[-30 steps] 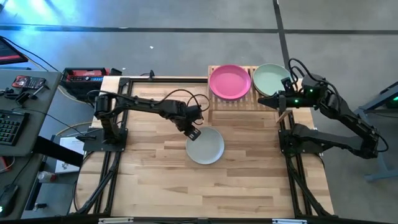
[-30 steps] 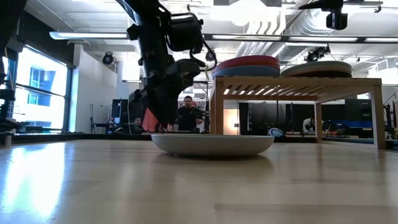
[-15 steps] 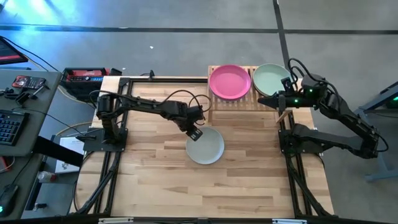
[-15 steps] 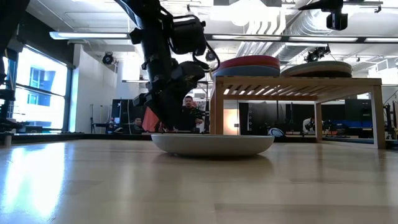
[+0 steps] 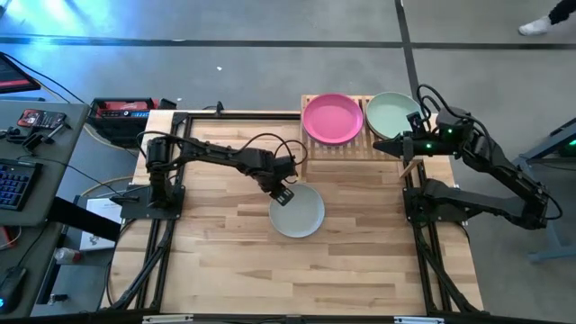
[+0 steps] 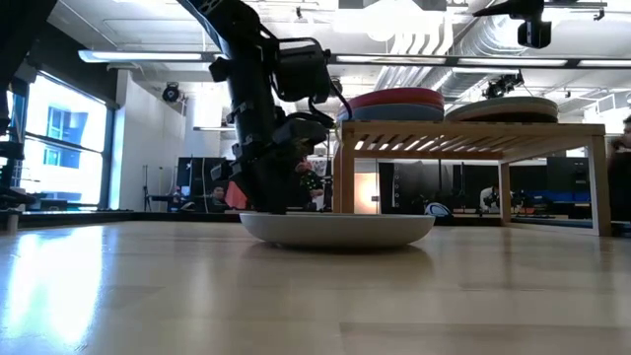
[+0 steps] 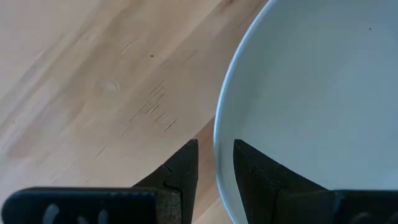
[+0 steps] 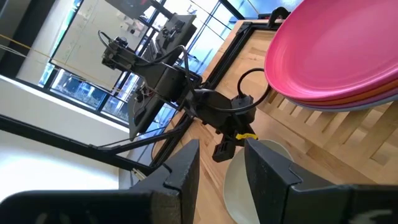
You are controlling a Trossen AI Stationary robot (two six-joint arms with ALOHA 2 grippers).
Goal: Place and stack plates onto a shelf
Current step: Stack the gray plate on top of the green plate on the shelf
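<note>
My left claw straddles the off-white plate's rim, jaws open, the plate flat on the desk before the shelf; a shallow bite could let it slip.

My right claw waits open beside the shelf.

Keyboard beside red toolbox

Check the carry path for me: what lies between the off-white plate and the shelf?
Only bare tabletop, in the high view, between the off-white plate and the shelf.
</note>
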